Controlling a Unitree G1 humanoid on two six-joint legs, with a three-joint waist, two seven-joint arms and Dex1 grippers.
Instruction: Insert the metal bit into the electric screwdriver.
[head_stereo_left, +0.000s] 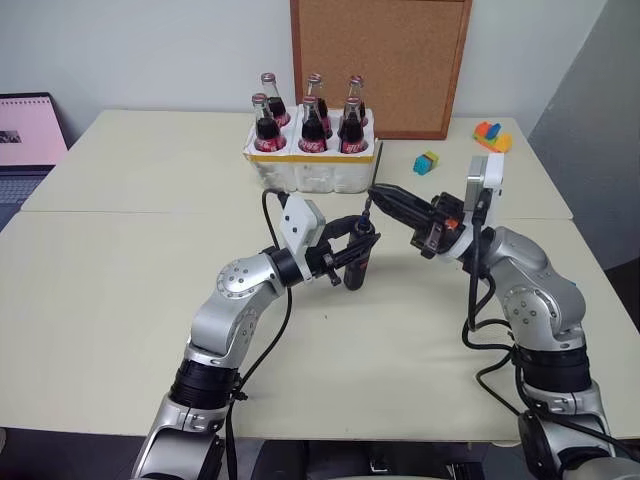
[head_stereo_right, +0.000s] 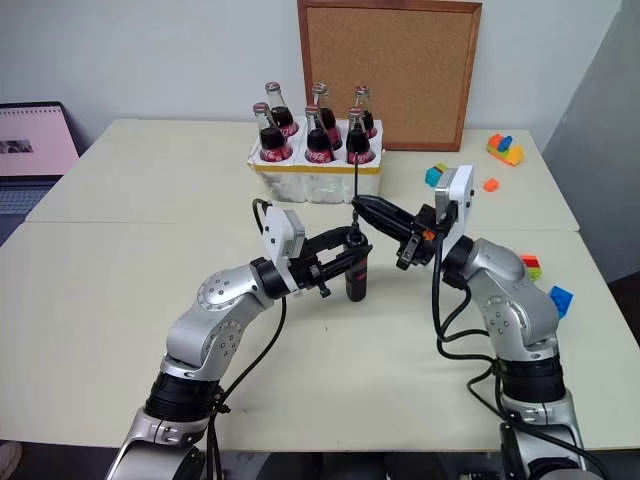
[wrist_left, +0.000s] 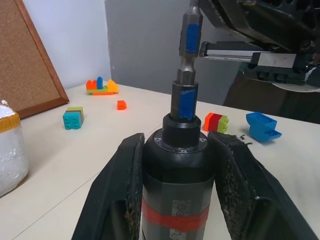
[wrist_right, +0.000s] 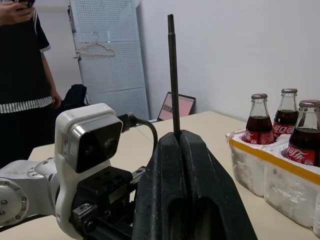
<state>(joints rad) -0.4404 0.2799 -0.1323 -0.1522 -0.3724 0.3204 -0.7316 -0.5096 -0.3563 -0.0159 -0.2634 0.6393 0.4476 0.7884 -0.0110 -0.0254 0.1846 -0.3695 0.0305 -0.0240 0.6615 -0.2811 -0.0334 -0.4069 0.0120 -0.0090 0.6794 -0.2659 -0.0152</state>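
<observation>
The electric screwdriver (head_stereo_right: 357, 272) is clamped upright in the left gripper (head_stereo_right: 345, 258) above the table (head_stereo_right: 120, 290). The metal bit (head_stereo_right: 355, 185) is pinched vertically in the closed right gripper (head_stereo_right: 362, 207) — directly over the socket, axes nearly in line — its lower end apparently entering already.

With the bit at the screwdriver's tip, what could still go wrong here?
1. The metal bit is long and thin, pinched only at its lower part by the right gripper; side load could tilt it or make it slip.
2. The electric screwdriver is held upright off the table by the left gripper; downward pressure may slide it through the jaws.
3. The bottles stand close behind.
</observation>
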